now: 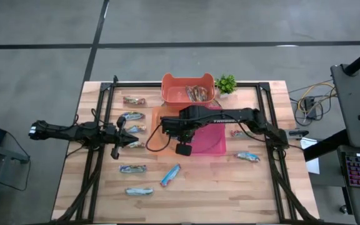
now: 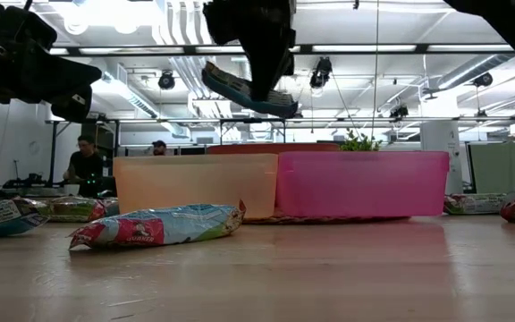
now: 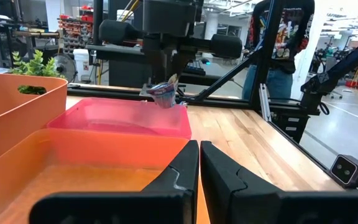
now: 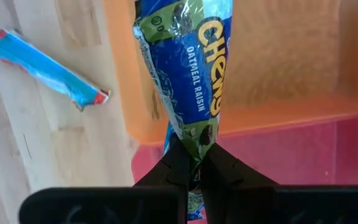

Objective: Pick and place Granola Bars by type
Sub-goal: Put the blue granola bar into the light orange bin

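Nearest the low camera, a blue-and-pink granola bar [image 2: 157, 225] lies flat on the wooden table [image 2: 329, 268], in front of the pale orange bin [image 2: 195, 183] and the pink bin [image 2: 362, 183], which stand side by side and touch. Above them my right pincer [image 4: 192, 163] is closed on one end of a blue-green "Chewy Oatmeal Raisin" bar [image 4: 185, 74]; the bar hangs clear of the table over the seam between these two bins, as the right wrist view shows. From overhead, my right arm [image 1: 230, 116] reaches in from the right side. My left pincer [image 3: 199, 163] hovers at the pale orange bin's left edge, fingers nearly together and empty. A third, darker orange bin [image 1: 189, 89] at the table's far edge already contains bars, with a small potted plant [image 1: 226, 83] just beside it. Other bars lie scattered on the table: several to the left [image 1: 132, 115], three near the front [image 1: 170, 175], two to the right [image 1: 247, 156].
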